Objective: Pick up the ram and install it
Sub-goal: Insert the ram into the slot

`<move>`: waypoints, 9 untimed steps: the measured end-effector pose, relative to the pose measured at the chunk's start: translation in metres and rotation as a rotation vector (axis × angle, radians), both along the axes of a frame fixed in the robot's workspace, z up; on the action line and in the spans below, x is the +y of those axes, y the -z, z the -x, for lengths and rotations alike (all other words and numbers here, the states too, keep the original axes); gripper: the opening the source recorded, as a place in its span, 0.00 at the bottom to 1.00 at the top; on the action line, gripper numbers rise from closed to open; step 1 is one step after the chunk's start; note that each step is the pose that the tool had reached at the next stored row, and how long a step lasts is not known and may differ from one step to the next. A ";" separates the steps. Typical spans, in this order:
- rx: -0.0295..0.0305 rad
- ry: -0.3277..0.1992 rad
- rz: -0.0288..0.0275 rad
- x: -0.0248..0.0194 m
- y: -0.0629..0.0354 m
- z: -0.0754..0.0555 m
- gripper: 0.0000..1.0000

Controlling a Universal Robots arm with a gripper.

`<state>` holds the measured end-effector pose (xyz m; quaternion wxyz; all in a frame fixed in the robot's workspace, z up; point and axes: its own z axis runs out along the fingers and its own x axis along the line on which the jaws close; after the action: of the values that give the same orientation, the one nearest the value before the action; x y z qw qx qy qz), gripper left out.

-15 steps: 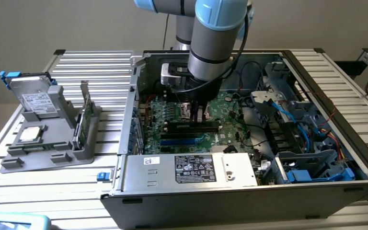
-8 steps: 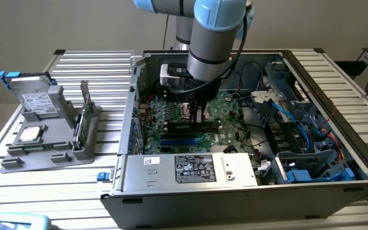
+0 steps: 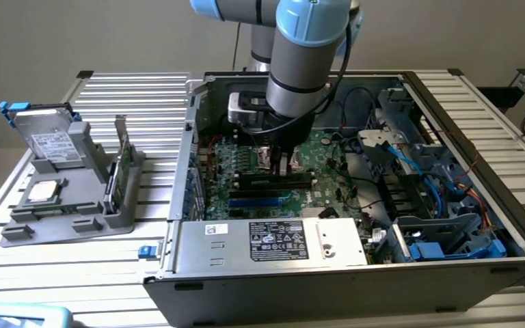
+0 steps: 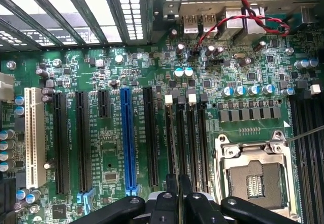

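Thin ram point(image 4: 178, 184) edge-on in end effector point(image 4: 178, 177)

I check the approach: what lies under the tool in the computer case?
Four long black memory slots on the green motherboard, beside the empty CPU socket. The tool covers one end of these slots.

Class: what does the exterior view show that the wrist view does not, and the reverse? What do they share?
The exterior view adds the grey-and-blue robot arm, the grey plastic fixture on the slatted metal table, and the silver labelled power-supply box. The wrist view adds the long white plastic slot. Shared: the green motherboard and the black tool above it.
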<state>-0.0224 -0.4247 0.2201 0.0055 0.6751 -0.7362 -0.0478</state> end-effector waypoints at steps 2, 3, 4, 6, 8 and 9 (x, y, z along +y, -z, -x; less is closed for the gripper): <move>-0.0001 0.000 -0.0002 0.0000 0.0003 0.000 0.14; -0.0001 0.000 -0.0005 0.0001 0.0004 0.000 0.14; -0.0002 0.000 -0.0007 0.0001 0.0005 0.000 0.14; -0.0004 0.000 -0.0009 0.0002 0.0005 0.000 0.14; -0.0006 0.001 -0.0010 0.0002 0.0001 0.000 0.14; -0.0009 0.002 -0.0012 0.0002 0.0000 0.000 0.14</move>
<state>-0.0229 -0.4246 0.2201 0.0047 0.6743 -0.7369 -0.0479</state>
